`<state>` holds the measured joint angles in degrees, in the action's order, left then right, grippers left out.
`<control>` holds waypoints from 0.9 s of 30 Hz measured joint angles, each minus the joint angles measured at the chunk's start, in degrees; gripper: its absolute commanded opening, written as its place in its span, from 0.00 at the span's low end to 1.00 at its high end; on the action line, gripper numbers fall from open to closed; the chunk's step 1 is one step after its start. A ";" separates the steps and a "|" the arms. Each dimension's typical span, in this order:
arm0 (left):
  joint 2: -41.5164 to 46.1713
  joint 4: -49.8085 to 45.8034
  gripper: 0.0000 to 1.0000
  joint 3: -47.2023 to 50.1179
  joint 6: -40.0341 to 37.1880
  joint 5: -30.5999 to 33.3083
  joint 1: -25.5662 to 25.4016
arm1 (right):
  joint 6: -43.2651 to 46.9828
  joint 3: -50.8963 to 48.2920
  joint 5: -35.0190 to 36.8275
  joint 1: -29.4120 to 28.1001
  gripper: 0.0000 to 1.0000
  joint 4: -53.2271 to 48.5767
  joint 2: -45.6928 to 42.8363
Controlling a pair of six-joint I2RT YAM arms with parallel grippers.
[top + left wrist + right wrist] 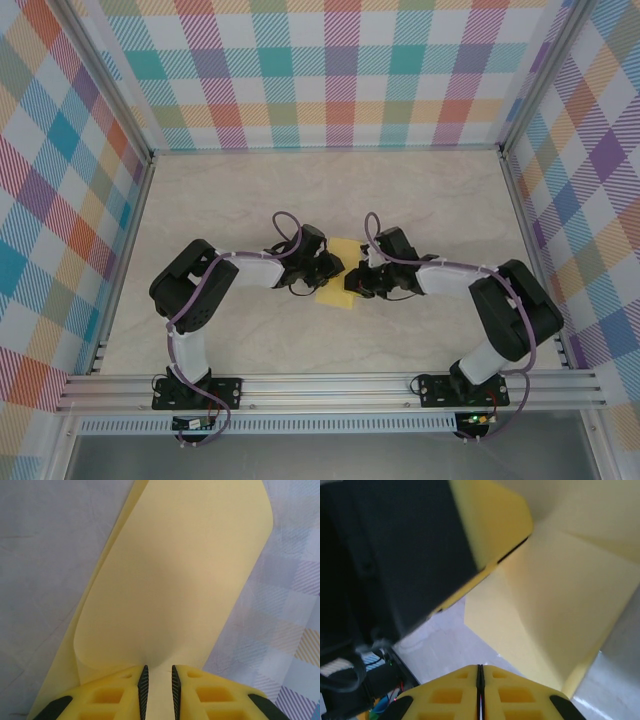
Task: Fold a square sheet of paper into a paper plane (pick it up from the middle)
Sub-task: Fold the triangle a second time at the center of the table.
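Square sheet of paper (333, 293) at middle of table (420, 200), curled over, between both arms. Left claw (159, 672) narrow, parted over sheet's middle; long axis runs straight ahead from it. Right claw (480, 672) pressed shut, seemingly on nothing; sheet just ahead, rightward. Left nearer.

The table (250, 200) has a pale beige top with a faint marble pattern. Three walls stand around it, all with the same checked pattern in teal, orange, purple and yellow: the back wall (330, 70), the left wall (50, 200) and the right wall (590, 180). An aluminium post (103, 80) runs along each back corner where two walls meet. At the near edge lies a grooved aluminium rail (330, 385), and just below it a white slotted strip (330, 424).
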<state>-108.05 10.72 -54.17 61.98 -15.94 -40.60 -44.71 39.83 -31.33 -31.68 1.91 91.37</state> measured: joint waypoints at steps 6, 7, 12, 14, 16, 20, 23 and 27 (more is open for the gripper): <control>0.00 0.00 0.23 -0.02 -0.02 -0.02 0.00 | -1.57 -0.17 1.57 0.15 0.10 0.33 5.57; 0.00 0.00 0.23 -0.02 -0.02 -0.02 0.00 | -1.44 -0.31 1.79 0.15 0.10 0.07 5.64; 0.00 0.00 0.23 -0.02 -0.02 -0.02 0.00 | -0.68 -2.56 1.77 0.20 0.12 2.56 4.96; 0.00 0.00 0.23 -0.02 -0.02 -0.02 0.00 | -0.02 -3.78 1.68 0.22 0.12 3.74 4.26; 0.00 -0.02 0.23 -0.02 -0.02 -0.02 -0.02 | 0.42 -4.63 1.70 0.22 0.12 4.11 3.52; 0.00 0.00 0.23 -0.02 -0.02 -0.02 -0.02 | 1.11 -5.11 2.01 0.22 0.14 0.70 1.36; 0.00 -0.02 0.23 -0.02 -0.02 -0.02 -0.02 | 1.44 -5.09 2.45 0.20 0.14 -3.39 -1.14; 0.00 -0.02 0.23 -0.02 -0.02 -0.02 -0.02 | 1.49 -3.91 2.69 0.22 0.14 -5.92 -4.79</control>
<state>-108.05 10.70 -54.19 61.95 -15.97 -40.62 -43.22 35.92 -28.64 -31.46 -4.01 86.59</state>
